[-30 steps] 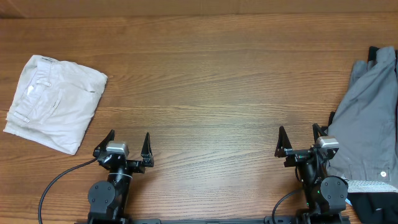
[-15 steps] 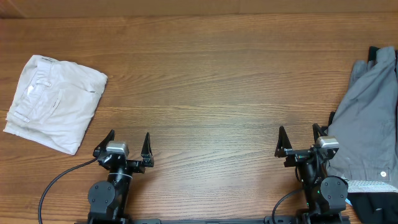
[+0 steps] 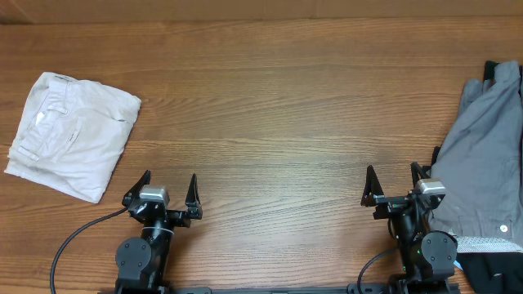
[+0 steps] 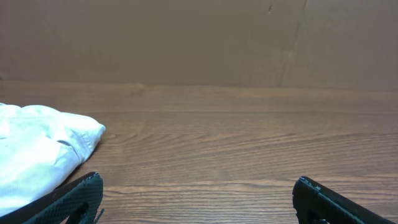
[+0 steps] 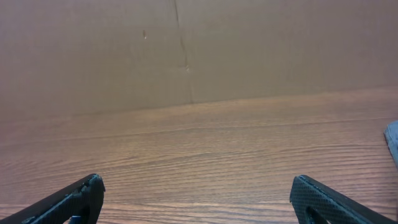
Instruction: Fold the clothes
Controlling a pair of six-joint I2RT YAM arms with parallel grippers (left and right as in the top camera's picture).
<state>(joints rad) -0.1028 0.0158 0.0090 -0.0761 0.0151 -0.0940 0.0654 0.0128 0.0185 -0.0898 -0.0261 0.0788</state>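
The grey shorts (image 3: 482, 155) lie crumpled at the table's right edge, on top of a black garment; a sliver of them shows at the right edge of the right wrist view (image 5: 393, 138). My right gripper (image 3: 395, 181) is open and empty just left of them, near the front edge; its fingertips show in the right wrist view (image 5: 198, 193). My left gripper (image 3: 170, 184) is open and empty at the front left, also shown in the left wrist view (image 4: 198, 196).
Folded cream-white shorts (image 3: 72, 135) lie at the far left and show in the left wrist view (image 4: 37, 152). A black garment with white print (image 3: 494, 265) lies at the front right corner. A brown wall (image 4: 199, 37) stands behind the wooden table (image 3: 278, 122).
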